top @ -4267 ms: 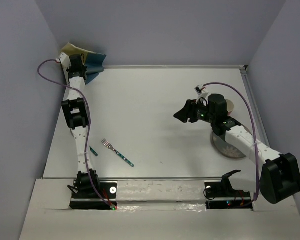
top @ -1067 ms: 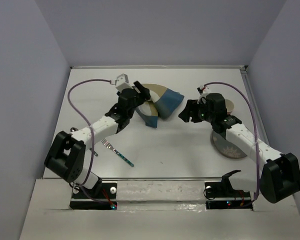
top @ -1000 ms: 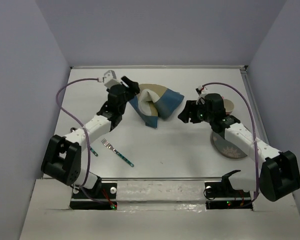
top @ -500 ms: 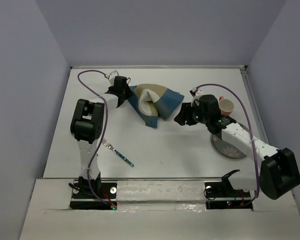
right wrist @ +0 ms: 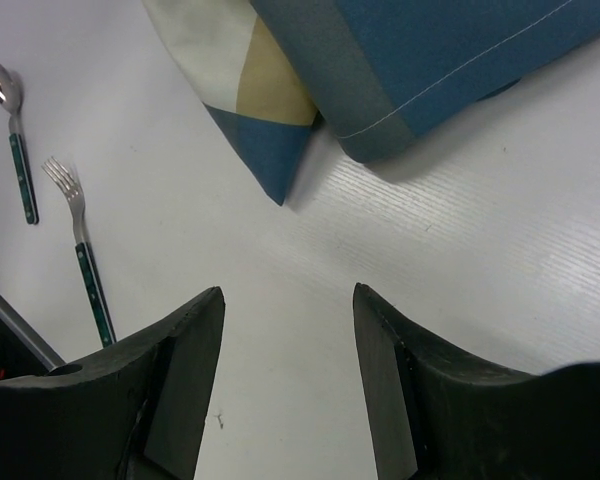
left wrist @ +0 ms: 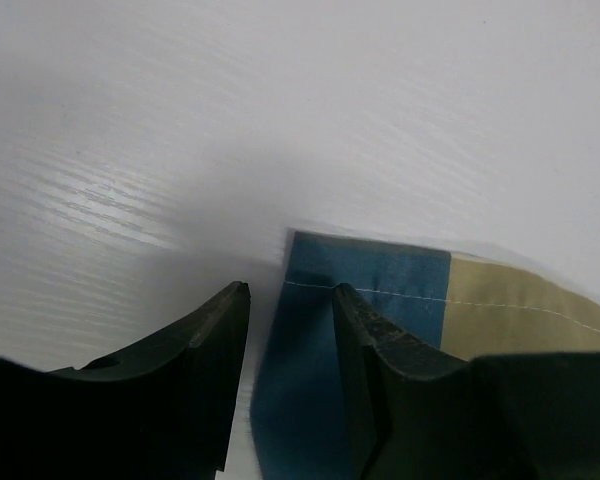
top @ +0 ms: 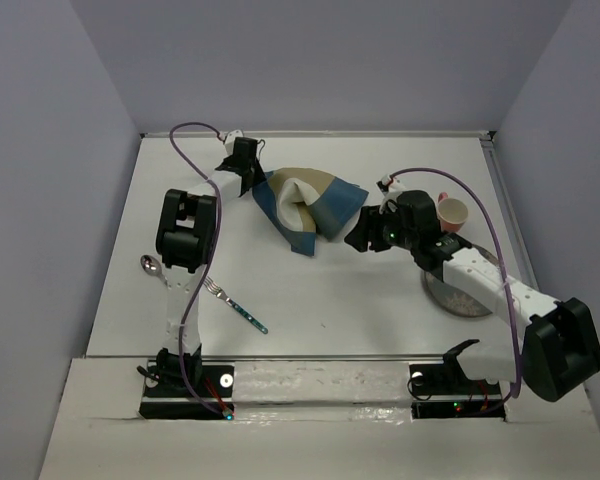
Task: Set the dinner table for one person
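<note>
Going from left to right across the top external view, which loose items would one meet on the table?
spoon → fork → placemat → cup

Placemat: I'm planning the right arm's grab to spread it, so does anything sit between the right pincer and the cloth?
Nothing visible. Only bare dinner table lies between the open right pincer and the crumpled placemat; the fork and spoon lie off to one side.
</note>
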Robot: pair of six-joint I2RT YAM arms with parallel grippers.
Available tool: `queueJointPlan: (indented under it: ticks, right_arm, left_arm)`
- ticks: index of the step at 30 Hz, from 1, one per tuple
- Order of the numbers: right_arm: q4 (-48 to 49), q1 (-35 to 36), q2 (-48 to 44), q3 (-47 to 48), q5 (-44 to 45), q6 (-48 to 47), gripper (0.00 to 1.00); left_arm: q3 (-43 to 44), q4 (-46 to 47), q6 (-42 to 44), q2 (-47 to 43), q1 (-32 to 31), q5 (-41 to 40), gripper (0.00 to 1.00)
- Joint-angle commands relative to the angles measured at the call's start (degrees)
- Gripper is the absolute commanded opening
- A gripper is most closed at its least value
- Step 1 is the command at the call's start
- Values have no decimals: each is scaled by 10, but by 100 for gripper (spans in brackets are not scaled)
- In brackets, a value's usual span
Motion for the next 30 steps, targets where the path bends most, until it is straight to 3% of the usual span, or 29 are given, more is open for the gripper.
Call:
queueJointPlan:
  ticks: [1,5,15,20,23,30]
  right_arm:
    - [31,6,-27,3,3,1,60]
    - [30,6,-40,-6,8,3,61]
    - [31,6,-45,-16,6,8,61]
    - [42,6,-18,-29,-14,9,63]
    - [71,11,12,-29,-27,15,69]
    - [153,37,124,-13,-51,61,72]
  left_arm:
    - [17,-47,20,8,0,-6,49]
    - [33,-52,23,21,-2,-4,43]
    - [52,-63,16,34,-3,2,1]
    - [4,-28,10,1,0,3,0]
    - [-39,10,2,-57,7,17,0]
    - [-291,180,-73,-262,12,31,0]
